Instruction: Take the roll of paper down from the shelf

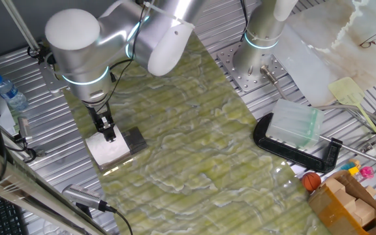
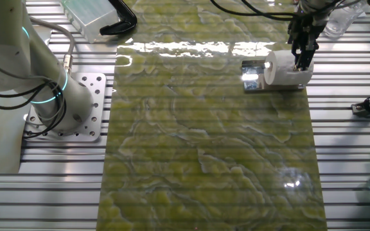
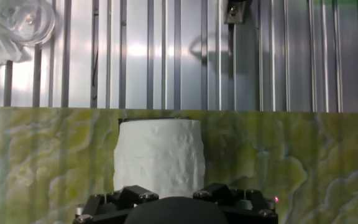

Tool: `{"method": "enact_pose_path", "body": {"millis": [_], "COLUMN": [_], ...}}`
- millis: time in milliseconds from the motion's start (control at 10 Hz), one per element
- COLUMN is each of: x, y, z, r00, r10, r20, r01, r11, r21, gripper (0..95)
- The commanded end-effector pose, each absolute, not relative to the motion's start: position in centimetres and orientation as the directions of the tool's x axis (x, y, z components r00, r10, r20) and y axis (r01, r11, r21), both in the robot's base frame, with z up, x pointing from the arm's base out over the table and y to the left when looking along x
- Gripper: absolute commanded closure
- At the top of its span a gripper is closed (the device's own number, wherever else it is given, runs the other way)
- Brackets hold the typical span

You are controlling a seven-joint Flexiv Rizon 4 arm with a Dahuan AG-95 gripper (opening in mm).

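The roll of paper is a white cylinder lying on its side on the shelf, a small shiny grey metal stand on the green mat. It also shows in one fixed view and the other fixed view, with the shelf beside it. My gripper is over the roll's middle. In the hand view its dark fingers stand at either side of the roll's lower edge. Their tips and any contact with the roll are hidden.
A clear ribbed plastic box sits on a black clamp at the right. A water bottle lies at the left on the slatted metal table. A second arm's base stands beside the mat. Small toys and wooden blocks lie at the right front.
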State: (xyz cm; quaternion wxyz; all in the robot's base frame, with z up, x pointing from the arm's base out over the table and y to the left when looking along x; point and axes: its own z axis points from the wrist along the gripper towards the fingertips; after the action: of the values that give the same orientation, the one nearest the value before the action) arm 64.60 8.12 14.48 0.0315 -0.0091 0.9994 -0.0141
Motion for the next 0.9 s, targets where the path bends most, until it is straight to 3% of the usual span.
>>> {"method": "enact_pose_path", "body": {"millis": [100,600,700,900], "x": [64.60,64.60,64.60,64.69], "y": [8.17,8.17,8.17,8.31], "z": [14.51,14.51,14.51,14.38], "r00": [-0.998,-0.994,-0.994,-0.995], "r10": [-0.037,-0.104,-0.097,-0.093], "r20": [-0.049,-0.043,-0.044,-0.043], "r01": [-0.037,-0.104,-0.096,-0.093], "r11": [0.999,0.994,0.995,0.996], "r21": [-0.006,-0.015,-0.015,-0.015], "gripper": [19.0,19.0,0.0,0.0]}}
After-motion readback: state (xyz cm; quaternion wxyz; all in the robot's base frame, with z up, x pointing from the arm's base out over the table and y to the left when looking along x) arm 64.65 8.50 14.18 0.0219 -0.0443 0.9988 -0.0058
